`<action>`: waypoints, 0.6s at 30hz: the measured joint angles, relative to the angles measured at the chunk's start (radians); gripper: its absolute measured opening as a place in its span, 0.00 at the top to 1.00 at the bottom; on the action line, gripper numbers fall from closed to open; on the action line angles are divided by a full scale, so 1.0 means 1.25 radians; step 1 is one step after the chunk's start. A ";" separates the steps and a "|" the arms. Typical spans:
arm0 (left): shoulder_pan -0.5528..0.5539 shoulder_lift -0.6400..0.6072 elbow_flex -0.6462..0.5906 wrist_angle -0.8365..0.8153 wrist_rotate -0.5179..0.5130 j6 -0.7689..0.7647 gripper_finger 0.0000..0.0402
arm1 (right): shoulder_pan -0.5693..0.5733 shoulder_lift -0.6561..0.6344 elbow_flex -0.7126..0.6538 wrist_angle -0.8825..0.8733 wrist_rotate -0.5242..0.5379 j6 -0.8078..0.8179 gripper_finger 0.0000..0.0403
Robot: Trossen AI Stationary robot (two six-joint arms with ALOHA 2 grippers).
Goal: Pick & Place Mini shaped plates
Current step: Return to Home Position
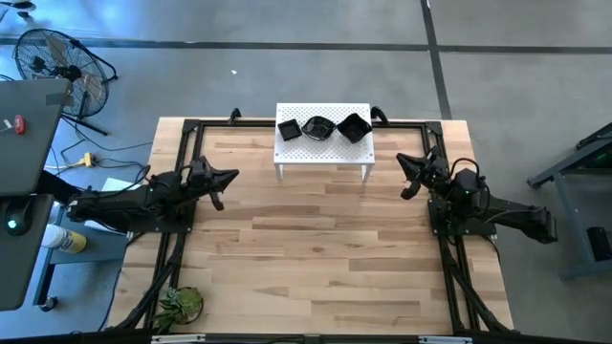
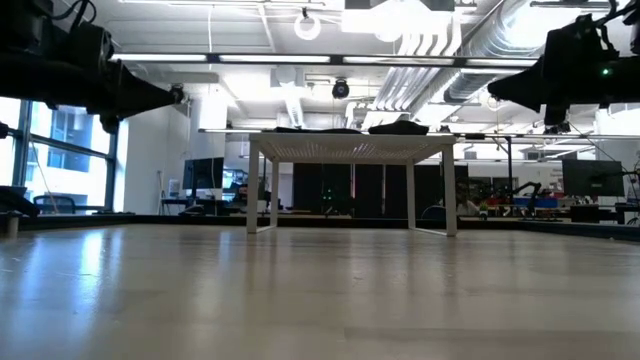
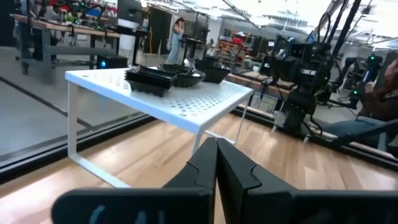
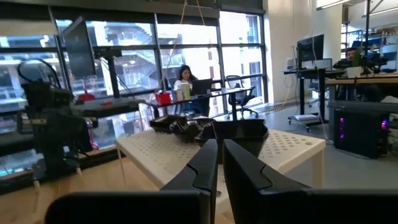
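Three glossy black mini plates sit in a row on the white perforated stand at the table's far edge: a square one, a round one and an angular one. In the left wrist view they show as a cluster, in the right wrist view too. My left gripper hovers above the table left of the stand, shut and empty. My right gripper hovers right of the stand, its fingers nearly together with a thin gap, holding nothing.
A small green plant sits at the table's near left corner. The black frame runs along the table's edges. Bare wood spreads between the arms and the near edge. A fan and a desk stand off the table's left.
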 joint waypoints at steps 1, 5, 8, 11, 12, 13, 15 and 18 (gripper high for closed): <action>0.000 -0.003 0.000 -0.001 -0.002 0.000 1.00 | 0.000 0.000 0.000 0.002 -0.003 0.006 0.95; 0.000 -0.005 0.000 -0.001 -0.013 0.000 1.00 | 0.000 0.000 0.001 0.005 -0.009 0.002 0.95; 0.000 -0.005 -0.001 0.000 -0.050 -0.001 1.00 | 0.000 0.001 0.001 0.003 0.006 -0.017 0.95; 0.000 -0.005 -0.001 0.001 -0.115 -0.014 1.00 | 0.000 0.005 -0.002 -0.003 0.046 -0.011 0.95; 0.000 -0.005 -0.001 0.001 -0.134 -0.021 1.00 | 0.000 0.005 -0.002 -0.014 0.059 -0.012 0.95; 0.000 -0.005 -0.001 0.001 -0.150 -0.025 1.00 | 0.000 0.005 -0.002 -0.028 0.073 -0.011 0.95; 0.000 -0.004 -0.001 0.001 -0.161 -0.027 1.00 | 0.000 0.005 -0.002 -0.067 0.095 0.009 0.95; 0.000 -0.004 -0.001 0.002 -0.156 -0.029 1.00 | 0.000 0.007 -0.002 -0.090 0.108 0.059 0.95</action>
